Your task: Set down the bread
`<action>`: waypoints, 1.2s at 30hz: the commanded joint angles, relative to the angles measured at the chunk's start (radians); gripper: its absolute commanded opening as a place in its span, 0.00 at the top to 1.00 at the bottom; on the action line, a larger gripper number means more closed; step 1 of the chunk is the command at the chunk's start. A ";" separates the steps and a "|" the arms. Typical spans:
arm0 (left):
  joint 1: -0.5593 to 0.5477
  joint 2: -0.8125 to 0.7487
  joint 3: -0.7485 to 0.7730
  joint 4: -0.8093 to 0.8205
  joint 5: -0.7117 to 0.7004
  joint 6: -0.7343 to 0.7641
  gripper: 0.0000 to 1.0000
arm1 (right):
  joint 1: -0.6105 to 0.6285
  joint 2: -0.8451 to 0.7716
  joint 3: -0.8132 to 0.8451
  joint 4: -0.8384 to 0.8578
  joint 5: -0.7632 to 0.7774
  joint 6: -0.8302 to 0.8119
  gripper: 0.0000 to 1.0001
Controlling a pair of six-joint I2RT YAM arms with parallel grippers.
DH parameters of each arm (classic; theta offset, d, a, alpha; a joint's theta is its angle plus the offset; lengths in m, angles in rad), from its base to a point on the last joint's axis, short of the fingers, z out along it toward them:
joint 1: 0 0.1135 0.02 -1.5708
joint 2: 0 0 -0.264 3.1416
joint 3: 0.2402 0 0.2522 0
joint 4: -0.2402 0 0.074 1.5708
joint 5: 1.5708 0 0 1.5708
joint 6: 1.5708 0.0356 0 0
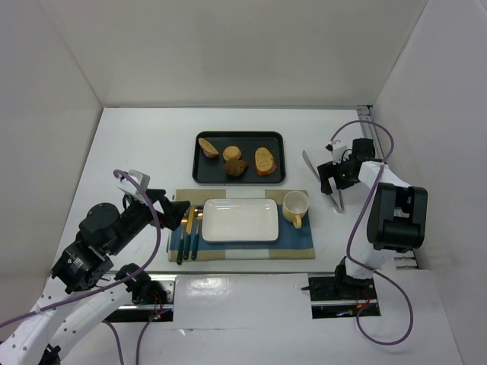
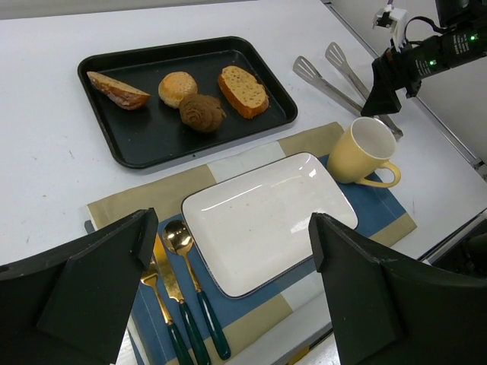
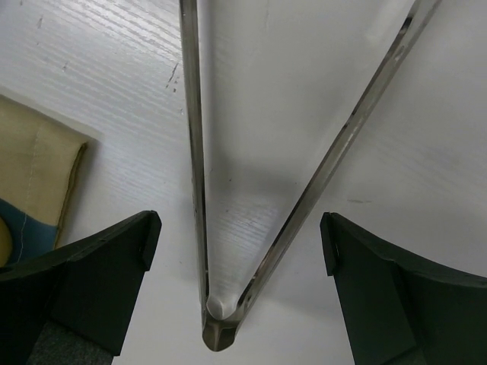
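Poised to grab the tongs (image 3: 196, 152), right gripper (image 3: 240, 228) spread wide astride their hinged end. Well away to its left, the bread (image 2: 201, 112), on the black tray (image 2: 152, 143). Next, probably: lower, close, lift.

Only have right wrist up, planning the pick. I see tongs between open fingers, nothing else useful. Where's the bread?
Observer: The bread lies in the black tray, nearer the arms than the round bun, left of the toast slice.
Operator: Plate free?
Observer: Yes, the white plate is bare, on the placemat beside the yellow cup.
Operator: Left arm in the way?
Observer: The left gripper is open and holds nothing, above the cutlery at the placemat's left end.
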 commanded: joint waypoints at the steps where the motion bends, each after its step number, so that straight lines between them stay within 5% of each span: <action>1: 0.005 -0.013 -0.002 0.025 0.006 0.002 0.00 | -0.007 0.022 0.047 0.036 0.028 0.051 0.00; 36: 0.005 -0.031 -0.002 0.025 -0.003 0.002 0.00 | 0.093 0.204 0.087 0.060 0.229 0.055 0.04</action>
